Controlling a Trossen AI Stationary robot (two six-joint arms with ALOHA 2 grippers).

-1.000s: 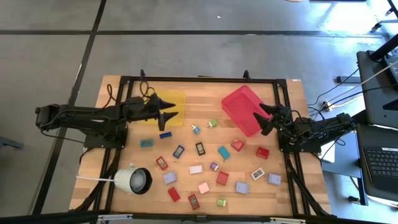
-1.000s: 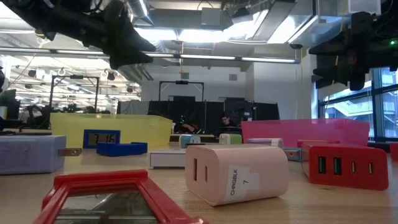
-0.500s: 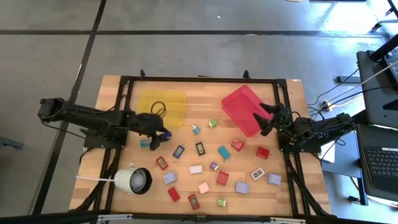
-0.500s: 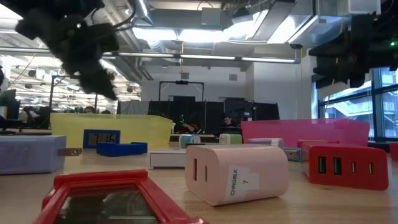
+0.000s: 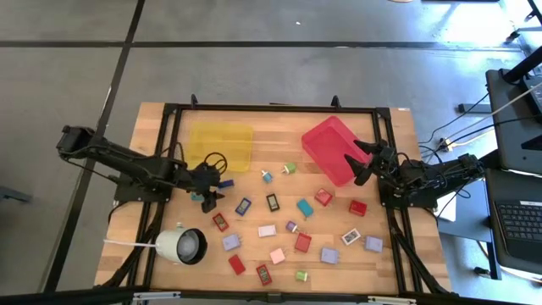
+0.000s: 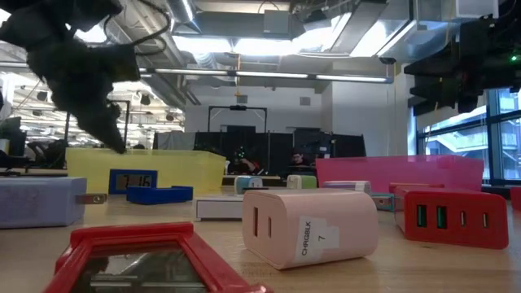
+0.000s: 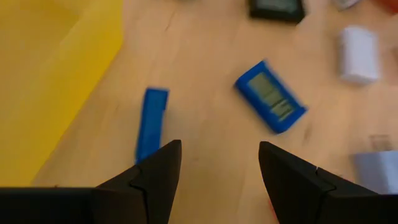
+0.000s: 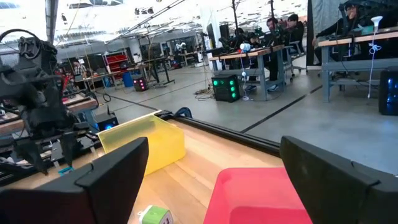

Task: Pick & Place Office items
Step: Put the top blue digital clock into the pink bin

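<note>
Left pincer point(image 5: 212, 193) hangs low over the worktop point(image 5: 279, 140), fingers spread and gripping nothing (the wrist view shows bare wood between the tips). Just beyond its fingers lie a narrow blue block point(image 7: 151, 121) and a blue block with a grey face point(image 7: 270, 104). The other office items point(image 5: 292, 229) lie scattered across the middle and near half of the worktop. Farther off sit the yellow tray point(image 5: 222, 146) and red tray point(image 5: 326, 146). Right pincer point(image 5: 362, 161) waits by the red tray's edge — released, empty.

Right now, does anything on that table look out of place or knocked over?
Yes: a white round lamp-like object lies on its side near the table's front left corner, unlike the small blocks scattered loosely around. Both trays, yellow and red, look empty.
</note>
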